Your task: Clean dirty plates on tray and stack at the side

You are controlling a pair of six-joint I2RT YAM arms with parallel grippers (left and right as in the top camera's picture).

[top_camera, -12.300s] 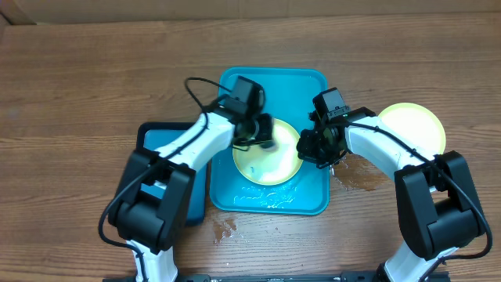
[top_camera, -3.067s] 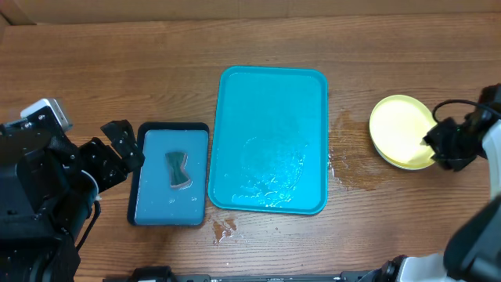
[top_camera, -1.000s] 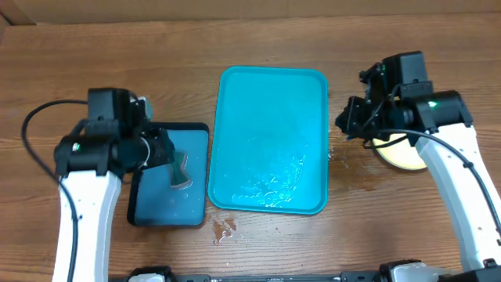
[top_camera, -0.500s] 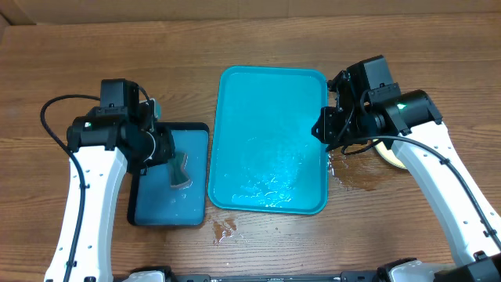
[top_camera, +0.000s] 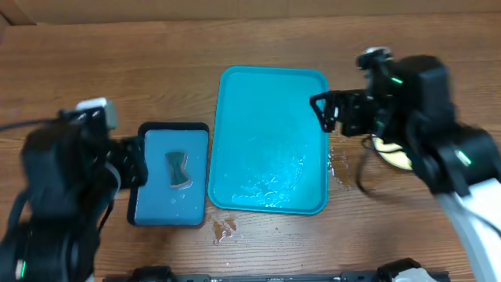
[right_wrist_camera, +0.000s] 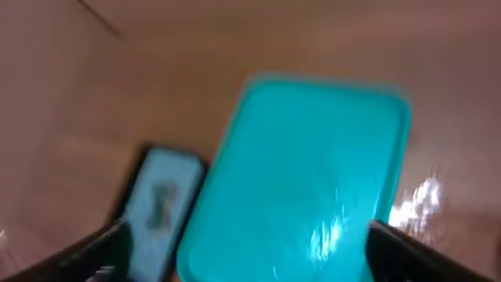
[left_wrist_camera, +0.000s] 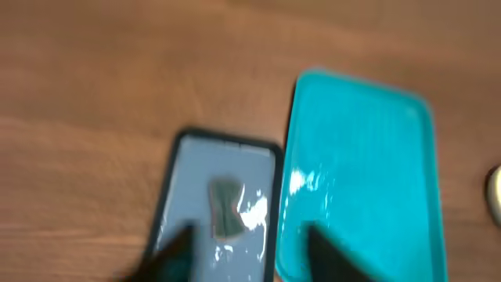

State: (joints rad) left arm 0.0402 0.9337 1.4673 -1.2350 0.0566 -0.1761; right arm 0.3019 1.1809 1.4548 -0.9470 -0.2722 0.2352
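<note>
The turquoise tray [top_camera: 270, 86] lies mid-table with only a film of water on it; it also shows in the left wrist view [left_wrist_camera: 368, 141] and the right wrist view [right_wrist_camera: 313, 141]. Of the plates I see only a pale yellow-green sliver [top_camera: 389, 154] on the wood right of the tray, mostly hidden under my right arm. My right gripper [top_camera: 325, 110] hangs high over the tray's right rim, jaws wide open and empty [right_wrist_camera: 250, 254]. My left gripper [top_camera: 129, 168] is raised left of the small tray, open and empty [left_wrist_camera: 250, 254].
A small dark-rimmed blue tray [top_camera: 172, 127] with a green sponge [top_camera: 178, 169] sits left of the turquoise tray. Water is spilled on the wood at the tray's right side [top_camera: 344, 168] and its front-left corner [top_camera: 225, 227]. Both arms loom large and blurred.
Both arms have lifted toward the camera. The right gripper left the plates, swung to the tray's right rim and opened wide. The left gripper drew back from the sponge.
</note>
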